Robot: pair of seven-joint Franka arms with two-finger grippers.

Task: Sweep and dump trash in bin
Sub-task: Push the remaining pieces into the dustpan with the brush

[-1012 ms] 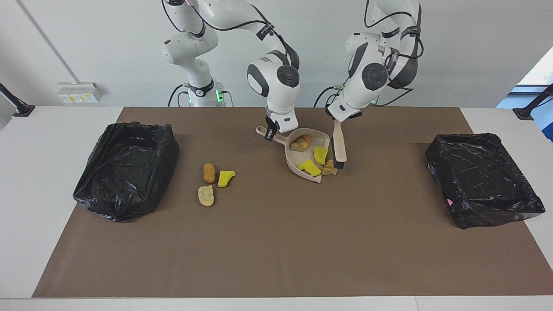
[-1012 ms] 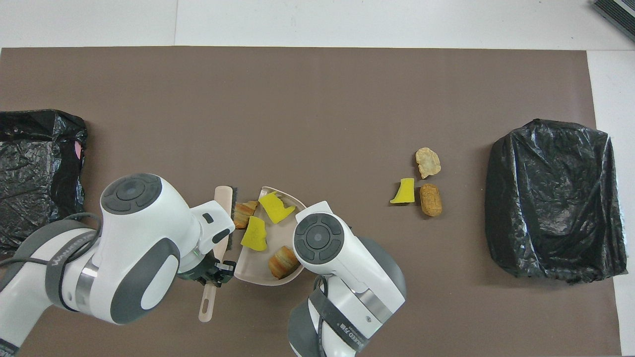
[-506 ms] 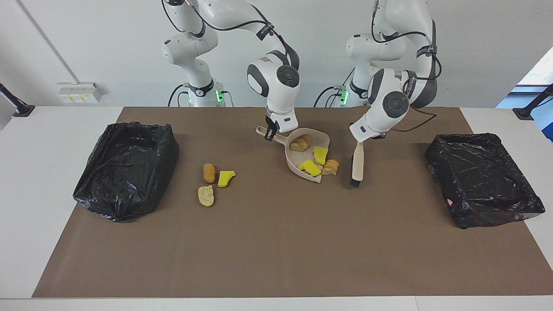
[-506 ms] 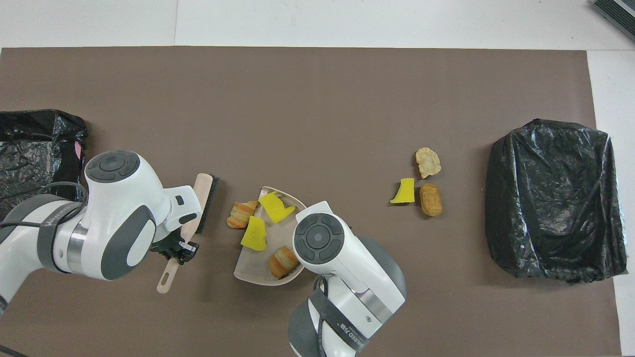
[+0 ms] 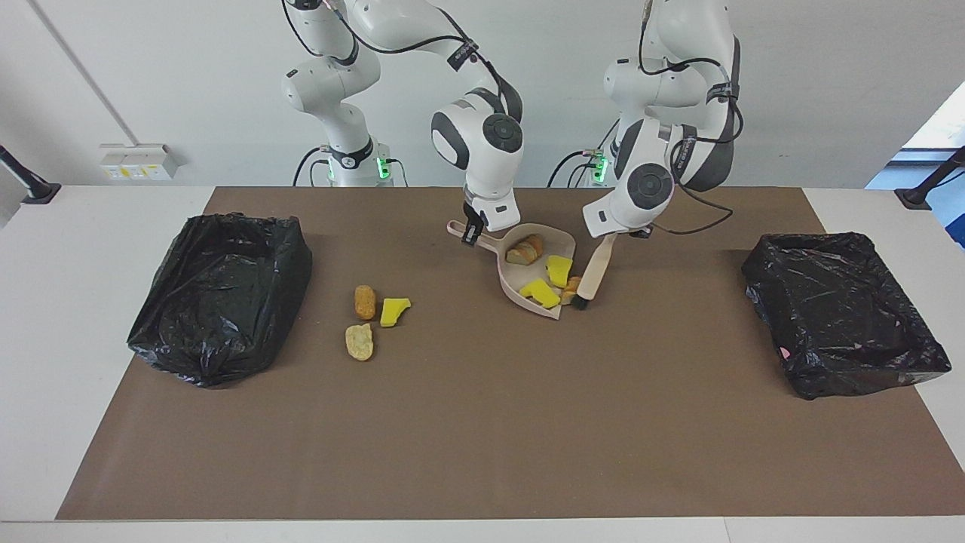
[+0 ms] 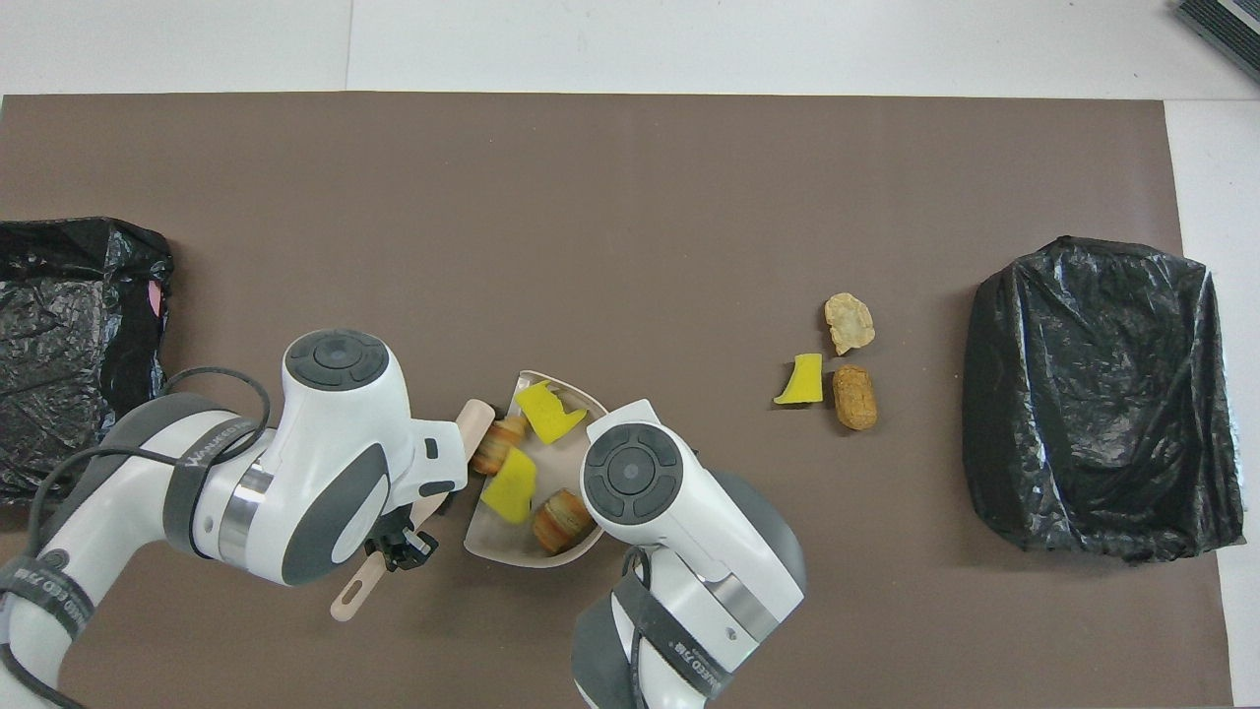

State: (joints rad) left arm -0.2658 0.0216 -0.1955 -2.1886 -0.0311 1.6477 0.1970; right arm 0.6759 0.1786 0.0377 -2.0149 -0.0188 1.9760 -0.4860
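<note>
My right gripper (image 5: 472, 228) is shut on the handle of the beige dustpan (image 5: 519, 274) (image 6: 492, 537), which rests on the brown mat. In the pan lie a bread piece (image 5: 525, 249) (image 6: 556, 520) and two yellow sponge chunks (image 5: 559, 270) (image 5: 540, 292) (image 6: 546, 412). My left gripper (image 5: 618, 232) (image 6: 399, 549) is shut on the beige brush (image 5: 594, 273) (image 6: 475, 423). The brush's head presses another bread piece (image 5: 571, 286) (image 6: 497, 443) against the pan's mouth. Three scraps of trash (image 5: 365, 302) (image 5: 394, 310) (image 5: 359, 342) (image 6: 849, 323) lie loose toward the right arm's end.
A black-bagged bin (image 5: 219, 294) (image 6: 1098, 394) stands at the right arm's end of the mat. A second black-bagged bin (image 5: 840, 309) (image 6: 69, 335) stands at the left arm's end.
My left gripper swung the brush out toward the left arm's end, then back against the pan's mouth, nudging the bread piece to the pan. The right gripper and the dustpan stayed put.
</note>
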